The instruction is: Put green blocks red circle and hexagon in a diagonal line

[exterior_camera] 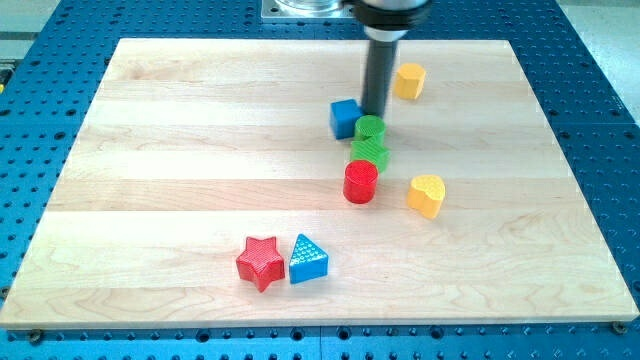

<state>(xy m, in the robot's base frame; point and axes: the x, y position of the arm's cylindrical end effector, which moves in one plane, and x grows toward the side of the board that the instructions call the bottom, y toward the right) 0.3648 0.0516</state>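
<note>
**Near the board's top centre: rod beside the green blocks**

On the pale wooden board (200, 150), the dark rod's tip (375, 113) sits just behind the green cylinder (370, 127). No fingers: a bare rod. The second green block (370, 152) and red cylinder (360, 182) run touching below; the yellow hexagon (409, 80) stands apart, upper right.

Two green blocks (370, 140) touch, stacked toward 12 o'clock of the upright red circle (361, 182); yellow hexagon (409, 80) lies at 1 o'clock.
</note>
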